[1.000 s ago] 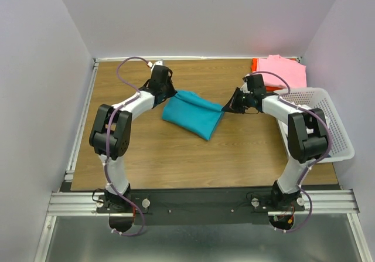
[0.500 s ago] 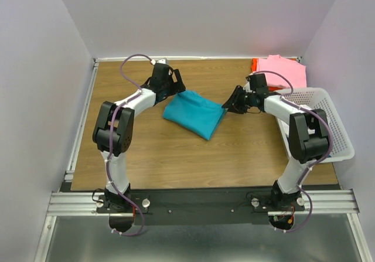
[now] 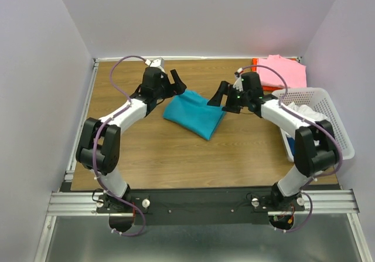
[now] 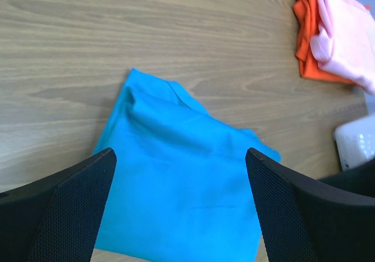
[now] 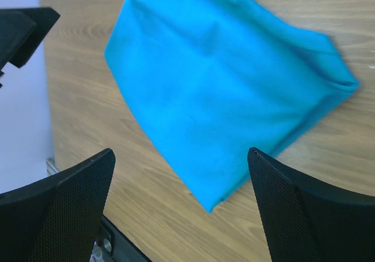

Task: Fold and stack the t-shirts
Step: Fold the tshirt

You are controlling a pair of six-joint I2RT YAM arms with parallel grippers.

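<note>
A folded teal t-shirt lies flat on the wooden table, with nothing holding it. My left gripper hovers open just beyond its far-left corner. My right gripper hovers open at its right corner. In the left wrist view the teal t-shirt shows between the wide-spread fingers of the left gripper, below them. The right wrist view looks down on the teal t-shirt past the right gripper, whose jaws are empty. A pink t-shirt lies on an orange-red one at the far right corner.
A white lattice basket stands at the right edge, with white cloth and dark blue cloth inside. The table is bounded by walls on three sides and a metal rail at the near edge.
Both grippers were shut at the teal t-shirt's edges a second ago. They have opened wide, let go and lifted back a little. The shirt now lies flat.
</note>
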